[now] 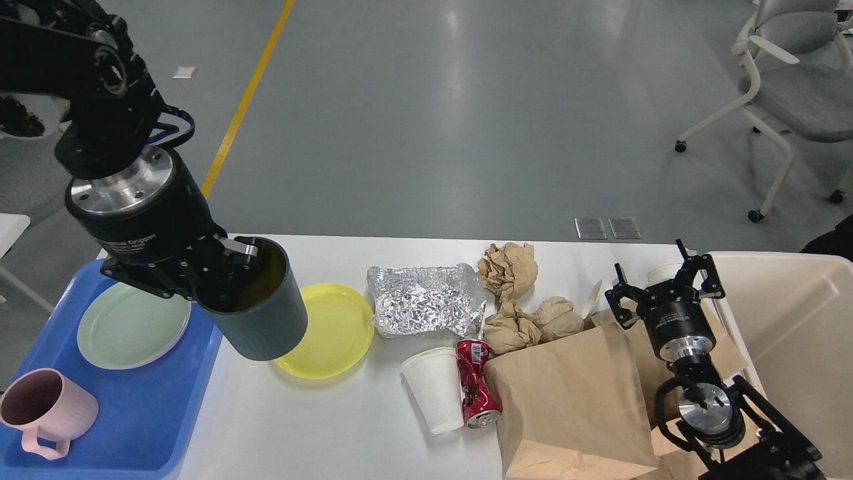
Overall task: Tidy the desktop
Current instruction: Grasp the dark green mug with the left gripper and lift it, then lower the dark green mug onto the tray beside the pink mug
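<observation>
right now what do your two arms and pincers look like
Both arms are black with round, jointed housings. The left pincer sits on a wide black cylinder topped by a bare silver flange with bolt holes, white lettering around its side, and a dark cable looping above the wrist. The right pincer has thin black angular fingers on a shorter black cylinder with small white print, a silver ring and a black cable loop below.

place: likely lab | grey floor — yellow line — office chair

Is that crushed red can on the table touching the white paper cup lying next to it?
Touching. In the head view the red can lies flush along the white paper cup, with no strip of desktop showing between them.
</observation>
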Action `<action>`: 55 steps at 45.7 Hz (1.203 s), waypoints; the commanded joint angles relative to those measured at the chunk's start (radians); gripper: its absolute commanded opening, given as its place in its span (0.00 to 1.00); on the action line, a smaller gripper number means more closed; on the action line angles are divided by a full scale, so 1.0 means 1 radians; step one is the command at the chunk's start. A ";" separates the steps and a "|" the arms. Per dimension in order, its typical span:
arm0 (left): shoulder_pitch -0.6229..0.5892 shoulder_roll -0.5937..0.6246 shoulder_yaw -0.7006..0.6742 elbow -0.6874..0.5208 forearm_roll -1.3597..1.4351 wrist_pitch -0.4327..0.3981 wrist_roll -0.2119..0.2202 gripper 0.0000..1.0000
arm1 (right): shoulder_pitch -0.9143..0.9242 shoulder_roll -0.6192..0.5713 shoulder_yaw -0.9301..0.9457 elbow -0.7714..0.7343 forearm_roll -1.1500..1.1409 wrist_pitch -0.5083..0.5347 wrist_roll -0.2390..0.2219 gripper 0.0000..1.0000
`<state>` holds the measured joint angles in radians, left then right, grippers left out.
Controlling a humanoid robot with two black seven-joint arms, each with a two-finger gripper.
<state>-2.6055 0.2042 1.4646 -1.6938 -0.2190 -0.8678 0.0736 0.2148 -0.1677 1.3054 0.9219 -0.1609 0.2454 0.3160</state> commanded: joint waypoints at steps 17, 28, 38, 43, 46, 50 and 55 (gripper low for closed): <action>0.576 0.339 0.036 0.399 0.254 0.030 -0.051 0.02 | 0.000 -0.001 0.000 0.000 0.000 0.000 0.000 1.00; 0.950 0.432 -0.173 0.617 0.335 0.047 -0.052 0.02 | 0.000 -0.001 0.000 0.000 0.000 0.000 0.000 1.00; 1.182 0.448 -0.257 0.752 0.368 0.187 -0.051 0.04 | 0.000 0.000 0.000 0.000 0.000 0.000 0.000 1.00; 1.231 0.454 -0.297 0.783 0.394 0.217 -0.052 0.04 | 0.000 0.000 0.000 0.000 0.000 0.000 0.000 1.00; 1.260 0.454 -0.339 0.784 0.417 0.240 -0.051 0.04 | 0.000 0.000 0.000 0.000 0.000 0.000 0.000 1.00; 1.277 0.452 -0.354 0.789 0.431 0.263 -0.049 0.04 | 0.000 0.000 0.000 0.000 0.000 0.000 0.000 1.00; 1.277 0.449 -0.354 0.790 0.432 0.274 -0.046 0.05 | 0.000 0.000 0.000 0.000 0.000 0.000 0.000 1.00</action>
<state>-1.3326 0.6568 1.1144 -0.9065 0.2093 -0.6060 0.0247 0.2147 -0.1672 1.3054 0.9219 -0.1610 0.2454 0.3160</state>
